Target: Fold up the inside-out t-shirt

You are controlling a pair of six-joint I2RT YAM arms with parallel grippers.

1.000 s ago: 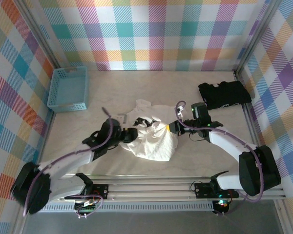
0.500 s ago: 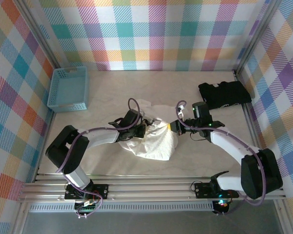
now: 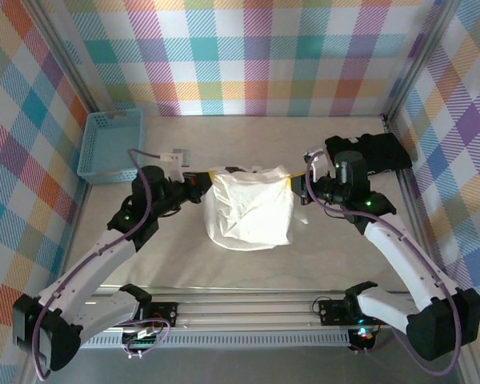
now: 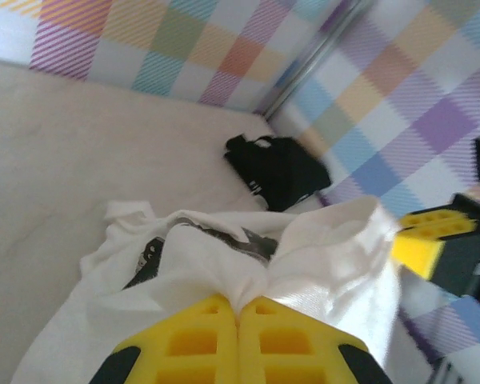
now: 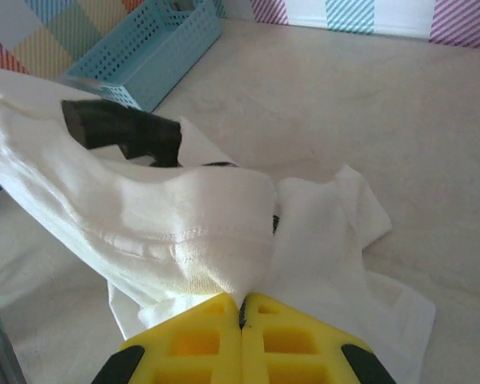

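The inside-out t-shirt is white and wrinkled. It hangs stretched between my two grippers above the middle of the table, its lower part drooping toward the near side. My left gripper is shut on the shirt's left upper edge, and its yellow fingers pinch a gathered fold of the t-shirt. My right gripper is shut on the right upper edge. In the right wrist view a hemmed edge of the t-shirt is bunched between the closed pads of that gripper. The left gripper has cloth squeezed at its tips.
A blue basket stands at the back left, seen too as the basket. A black folded garment lies at the back right, close behind the right arm, also the black garment. Checked walls enclose the table.
The left gripper has closed on the shirt. Both grippers rose and moved apart toward the back, so the crumpled heap is now pulled out into a hanging sheet.
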